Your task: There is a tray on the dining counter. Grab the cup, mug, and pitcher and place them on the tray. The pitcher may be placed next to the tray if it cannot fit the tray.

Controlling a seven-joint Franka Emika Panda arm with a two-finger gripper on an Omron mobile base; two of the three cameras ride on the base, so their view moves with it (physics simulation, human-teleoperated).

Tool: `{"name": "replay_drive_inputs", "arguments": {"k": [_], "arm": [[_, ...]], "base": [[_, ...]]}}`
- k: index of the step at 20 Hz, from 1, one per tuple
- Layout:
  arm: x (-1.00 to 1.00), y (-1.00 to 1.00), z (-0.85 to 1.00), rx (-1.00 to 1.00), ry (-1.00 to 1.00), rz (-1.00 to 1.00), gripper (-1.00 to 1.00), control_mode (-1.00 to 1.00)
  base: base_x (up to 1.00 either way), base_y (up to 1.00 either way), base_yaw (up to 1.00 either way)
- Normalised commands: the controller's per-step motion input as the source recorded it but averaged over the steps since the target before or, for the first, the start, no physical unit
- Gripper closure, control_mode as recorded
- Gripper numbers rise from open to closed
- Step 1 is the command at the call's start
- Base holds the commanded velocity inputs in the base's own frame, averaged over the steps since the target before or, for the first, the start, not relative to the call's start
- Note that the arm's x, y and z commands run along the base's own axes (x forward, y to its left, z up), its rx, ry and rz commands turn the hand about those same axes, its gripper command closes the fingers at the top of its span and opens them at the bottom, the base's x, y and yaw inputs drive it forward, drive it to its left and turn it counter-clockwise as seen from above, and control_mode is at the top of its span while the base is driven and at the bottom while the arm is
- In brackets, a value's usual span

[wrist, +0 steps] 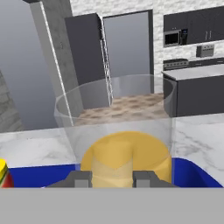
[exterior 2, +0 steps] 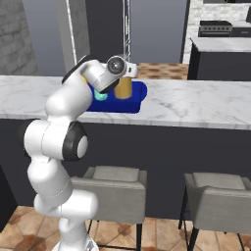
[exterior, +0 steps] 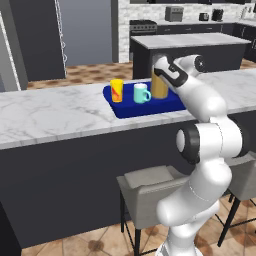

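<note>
Gripper (wrist: 112,178) clamped on pitcher (exterior: 159,84), standing on tray (exterior: 131,107); mug (exterior: 141,93) and cup (exterior: 116,90) to its left.

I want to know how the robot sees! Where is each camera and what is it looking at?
Left base view: behind the arm, left; faces the counter; arm at right.
Right base view: behind, right; same counter; arm at left.
Hand view: on the hand; faces the pitcher; fingertips at bottom.
All share the tray and pitcher.
</note>
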Motion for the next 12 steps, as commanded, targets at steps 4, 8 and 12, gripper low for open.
{"name": "replay_drive_inputs", "arguments": {"k": [4,8,12], "arm": [[0.25,0.00,-0.16,0.00,0.00,0.00,1.00,-1.00],[0.41,-0.01,0.00,0.00,0.00,0.00,1.00,-1.00],[0.39,-0.05,0.00,0.00,0.00,0.00,1.00,-1.00]], "base": [[0.00,0.00,0.00],[0.00,0.00,0.00],[0.00,0.00,0.00]]}}
